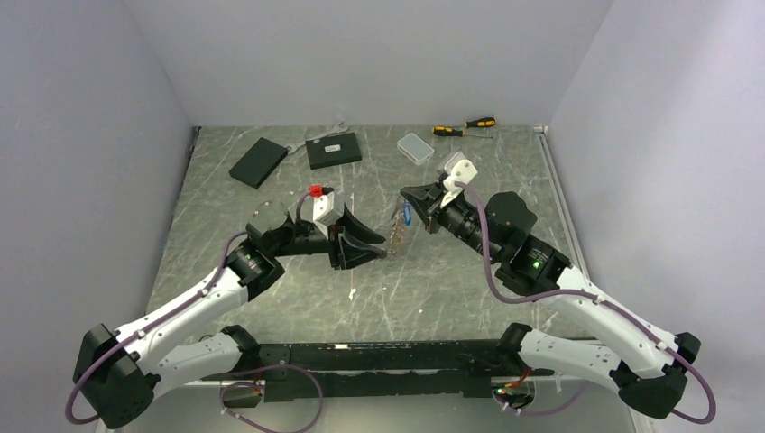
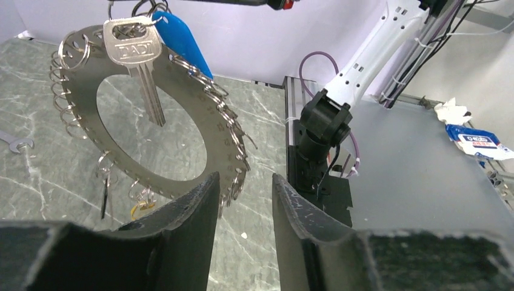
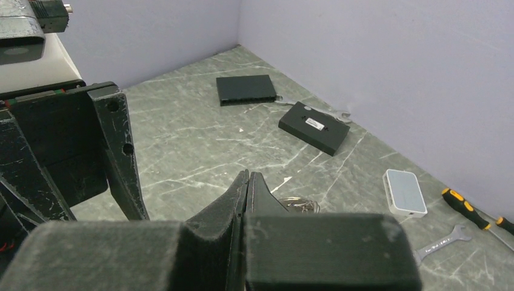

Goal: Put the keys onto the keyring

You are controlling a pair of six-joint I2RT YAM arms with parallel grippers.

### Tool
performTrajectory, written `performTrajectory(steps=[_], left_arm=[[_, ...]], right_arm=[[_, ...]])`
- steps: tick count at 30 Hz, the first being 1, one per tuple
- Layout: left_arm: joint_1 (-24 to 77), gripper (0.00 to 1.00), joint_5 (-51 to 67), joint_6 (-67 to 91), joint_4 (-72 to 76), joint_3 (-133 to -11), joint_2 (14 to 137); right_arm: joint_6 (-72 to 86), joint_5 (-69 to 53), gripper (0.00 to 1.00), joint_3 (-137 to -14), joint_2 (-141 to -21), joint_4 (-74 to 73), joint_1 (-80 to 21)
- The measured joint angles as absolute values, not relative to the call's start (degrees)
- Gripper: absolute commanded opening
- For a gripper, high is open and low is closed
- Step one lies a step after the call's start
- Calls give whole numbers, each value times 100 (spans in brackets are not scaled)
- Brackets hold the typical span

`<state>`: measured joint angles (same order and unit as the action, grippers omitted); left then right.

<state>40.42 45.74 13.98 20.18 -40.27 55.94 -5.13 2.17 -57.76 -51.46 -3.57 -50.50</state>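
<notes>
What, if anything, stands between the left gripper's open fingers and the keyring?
Nothing visible. In the left wrist view the keyring hangs just beyond the open fingers of the left gripper, its lower edge at their gap. A silver key and blue tag hang only over its upper part.

Desk [image 1: 271,298]: grey-green marbled top, walled by plain pale panels on three sides.
Far left: flat black box [image 1: 258,162], lying askew. Second black box [image 1: 333,151] near it, white label on top. Wrench [image 1: 336,129] between and behind the two.
Far centre: small clear box [image 1: 415,147]. Just beyond it, two screwdrivers [image 1: 448,132], yellow-and-black handles, by the back wall.
Right wrist view: another wrench [image 3: 439,244] near the clear box.
</notes>
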Motion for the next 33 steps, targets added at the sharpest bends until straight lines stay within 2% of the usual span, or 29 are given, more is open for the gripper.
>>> performTrajectory(steps=[4, 14, 19, 25, 30, 33], left_arm=[[4163, 30, 4364, 1612, 2150, -4115, 5758], [4421, 29, 3881, 1619, 2053, -4239, 5870], [4495, 36, 3760, 1577, 1855, -4311, 5876], [4556, 37, 3651, 1573, 1756, -4340, 5878], [4591, 47, 3559, 1546, 1634, -4342, 5889], [4613, 48, 3461, 1509, 1590, -4342, 5909]], right_arm=[[-445, 279, 0, -5802, -5188, -408, -5050], [-405, 344, 0, -5802, -5212, -471, -5050], [-397, 473, 0, -5813, -5253, -478, -5050], [-386, 639, 0, -5889, -5339, -537, -5050], [-381, 749, 0, -5922, -5367, -572, -5050], [-375, 762, 0, -5933, -5371, -620, -5050]])
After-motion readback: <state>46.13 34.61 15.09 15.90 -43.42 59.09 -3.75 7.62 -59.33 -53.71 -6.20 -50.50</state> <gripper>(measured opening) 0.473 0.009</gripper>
